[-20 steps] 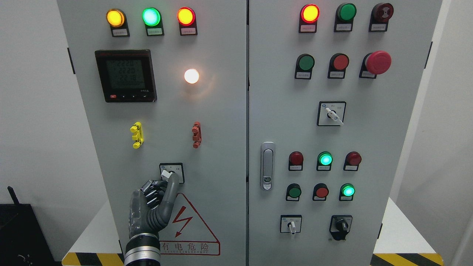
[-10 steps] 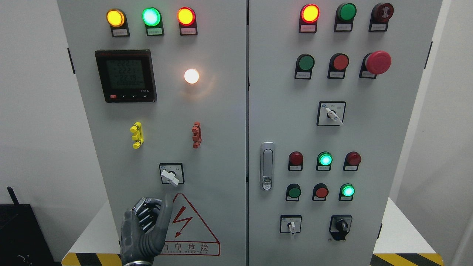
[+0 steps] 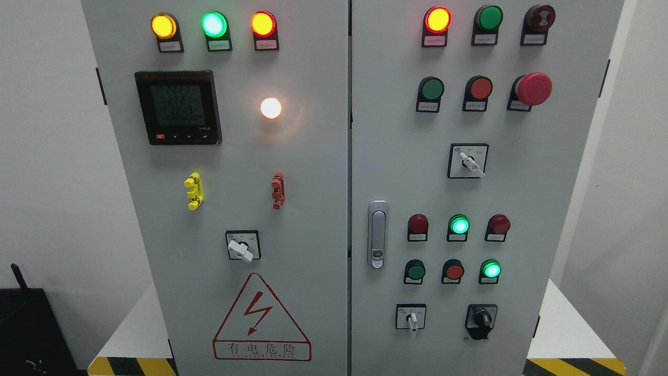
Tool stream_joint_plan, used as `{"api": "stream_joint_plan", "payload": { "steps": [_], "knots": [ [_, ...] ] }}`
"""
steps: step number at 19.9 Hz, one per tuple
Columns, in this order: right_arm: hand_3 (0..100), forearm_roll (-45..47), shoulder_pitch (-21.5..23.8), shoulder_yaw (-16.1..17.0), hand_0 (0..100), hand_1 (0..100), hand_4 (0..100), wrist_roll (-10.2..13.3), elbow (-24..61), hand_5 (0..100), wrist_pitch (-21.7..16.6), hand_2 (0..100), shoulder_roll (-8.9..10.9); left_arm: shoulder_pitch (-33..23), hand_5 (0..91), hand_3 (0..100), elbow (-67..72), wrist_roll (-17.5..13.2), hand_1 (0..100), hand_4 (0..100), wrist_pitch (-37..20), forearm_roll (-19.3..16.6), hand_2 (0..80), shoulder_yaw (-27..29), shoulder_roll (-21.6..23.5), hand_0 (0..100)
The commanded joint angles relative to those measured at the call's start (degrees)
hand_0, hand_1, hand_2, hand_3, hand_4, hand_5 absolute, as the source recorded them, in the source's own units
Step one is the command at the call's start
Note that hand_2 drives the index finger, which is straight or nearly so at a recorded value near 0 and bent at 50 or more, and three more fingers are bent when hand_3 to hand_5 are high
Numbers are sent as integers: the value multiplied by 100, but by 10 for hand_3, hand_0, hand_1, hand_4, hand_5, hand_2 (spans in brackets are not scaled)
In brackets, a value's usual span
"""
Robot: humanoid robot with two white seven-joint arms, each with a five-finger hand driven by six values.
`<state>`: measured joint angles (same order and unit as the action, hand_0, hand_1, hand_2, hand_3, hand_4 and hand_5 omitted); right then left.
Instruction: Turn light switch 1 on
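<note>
facing the cabinet's left door (image 3: 156, 250) square on, neither hand in view, so finger state cannot be told. rotary switch (image 3: 241, 249) sits low on that door, above the red hazard triangle (image 3: 261, 318), white lever angled down-right. white lamp (image 3: 271, 108) above glows, so the turn looks done, judging by that.
</note>
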<state>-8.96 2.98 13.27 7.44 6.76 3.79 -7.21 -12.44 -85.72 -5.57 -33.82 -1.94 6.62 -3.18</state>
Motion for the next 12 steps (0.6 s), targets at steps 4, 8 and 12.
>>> {"api": "stream_joint_plan", "payload": {
  "steps": [4,8,12],
  "knots": [
    [0,0,0,0,307,0,0,3,1,0,-2,0,0,84,407,491,6976,-919,335,666,-230,-86,182,1043,704,288],
    [0,0,1,0,307,0,0,3,1,0,-2,0,0,312,0,171,8315,-920,350,353,558,-789,0,622,845,397],
    [0,0,1,0,307,0,0,3,1,0,-2,0,0,348,0,0,8466,-815,329,46,2062,-869,0,-246,722,438]
  ]
}}
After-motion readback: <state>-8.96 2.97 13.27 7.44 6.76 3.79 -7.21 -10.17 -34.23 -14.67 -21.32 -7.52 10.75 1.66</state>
